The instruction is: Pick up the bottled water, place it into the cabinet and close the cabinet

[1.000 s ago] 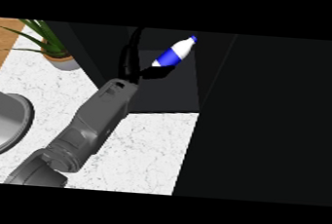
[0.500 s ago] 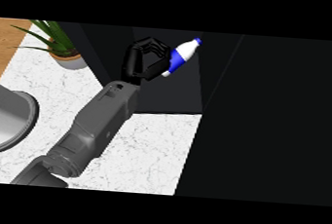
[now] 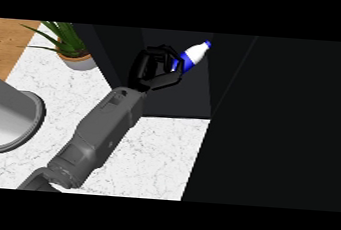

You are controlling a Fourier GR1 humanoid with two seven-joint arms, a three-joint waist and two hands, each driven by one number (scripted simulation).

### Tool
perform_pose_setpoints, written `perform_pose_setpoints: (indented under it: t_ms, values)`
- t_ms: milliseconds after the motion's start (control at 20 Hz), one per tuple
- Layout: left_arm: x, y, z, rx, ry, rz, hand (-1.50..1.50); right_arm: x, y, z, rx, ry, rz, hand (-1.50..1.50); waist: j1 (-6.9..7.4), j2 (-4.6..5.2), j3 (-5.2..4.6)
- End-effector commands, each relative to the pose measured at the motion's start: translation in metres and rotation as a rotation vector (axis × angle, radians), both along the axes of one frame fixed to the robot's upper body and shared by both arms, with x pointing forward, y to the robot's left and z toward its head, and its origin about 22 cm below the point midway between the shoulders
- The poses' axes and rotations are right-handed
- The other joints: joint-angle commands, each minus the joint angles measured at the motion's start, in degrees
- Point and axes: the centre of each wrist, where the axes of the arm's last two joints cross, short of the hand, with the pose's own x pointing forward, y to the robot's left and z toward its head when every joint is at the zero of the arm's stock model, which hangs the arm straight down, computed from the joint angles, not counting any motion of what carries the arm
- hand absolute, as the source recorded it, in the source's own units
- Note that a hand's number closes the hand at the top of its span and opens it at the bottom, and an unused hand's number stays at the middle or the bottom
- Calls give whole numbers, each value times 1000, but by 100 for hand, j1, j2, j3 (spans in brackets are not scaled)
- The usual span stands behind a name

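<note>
- My left hand (image 3: 156, 71) reaches up from the tabletop (image 3: 152, 156) into the dark opening of the cabinet (image 3: 167, 94).
- My fingers (image 3: 149, 58) are curled, and the bottle (image 3: 193, 54) sits just at their tips; I cannot tell whether they grip it or only touch it.
- The bottle is tilted inside the cabinet, blue cap up and to the right, blue band beside my hand.
- A potted plant (image 3: 69, 47) stands at the left, a grey pot (image 3: 6, 120) below it.
</note>
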Motion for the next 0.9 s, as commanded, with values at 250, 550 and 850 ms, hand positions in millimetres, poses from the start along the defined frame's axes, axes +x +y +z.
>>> perform_pose_setpoints:
  t_ms: [250, 550, 850]
  values:
    - [-42, 27, -33, -174, 51, -38, 150, -14, -10, 11, -57, -36, -28, -150, 329, -132, 16]
    - [-82, 35, -44, -236, 86, -60, 150, -14, -9, 16, -45, -29, -9, -150, 440, -149, 8]
    - [-123, 68, -20, -256, 78, -73, 150, -8, -6, 12, -142, -21, 120, 150, 484, -124, 16]
